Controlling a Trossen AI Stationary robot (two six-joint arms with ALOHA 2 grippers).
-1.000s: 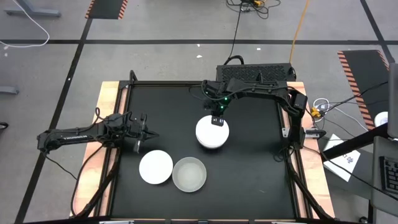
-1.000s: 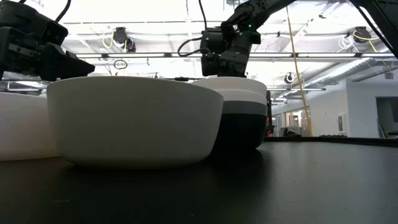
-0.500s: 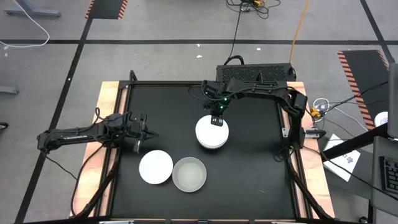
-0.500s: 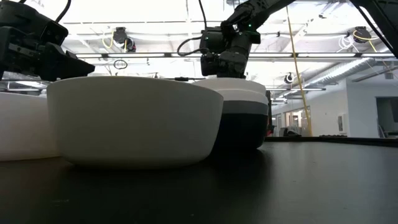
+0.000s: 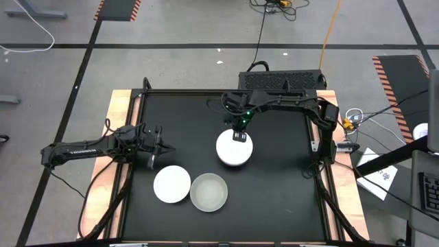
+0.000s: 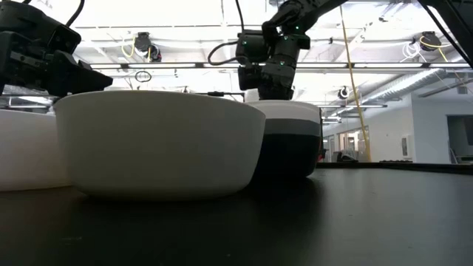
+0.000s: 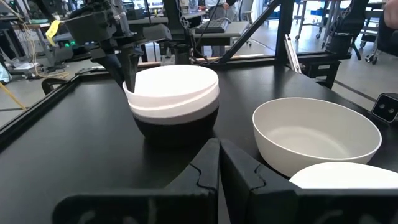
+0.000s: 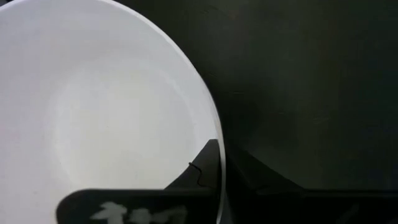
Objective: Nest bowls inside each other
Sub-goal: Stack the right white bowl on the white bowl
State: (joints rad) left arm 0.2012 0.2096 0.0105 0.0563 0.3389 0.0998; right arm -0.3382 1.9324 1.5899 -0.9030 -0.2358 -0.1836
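Three groups of bowls sit on the black table (image 5: 288,178): a nested stack (image 5: 234,148) near the centre, white on top over grey and black layers, and, toward 7 o'clock from it, a loose white bowl (image 5: 171,184) touching or just beside a pale grey bowl (image 5: 208,192) at the near edge. The bowls look light, rigid and smooth-walled, likely slippery and prone to skate on the mat if nudged; the thin rim appears to be the only sensible place to pinch, one finger inside and one outside the wall. The right gripper (image 5: 239,132) stands at the stack's 12 o'clock edge, its fingers pinched narrowly together with the top bowl's rim running up between them, so it seems to grip that rim, though the hold looks slight. The left gripper (image 5: 162,147), closed and carrying nothing, waits at 9 o'clock from the stack, just beyond the loose white bowl. Two bowls appear to remain to be added, and a rim pinch would let each be lowered squarely into the stack.
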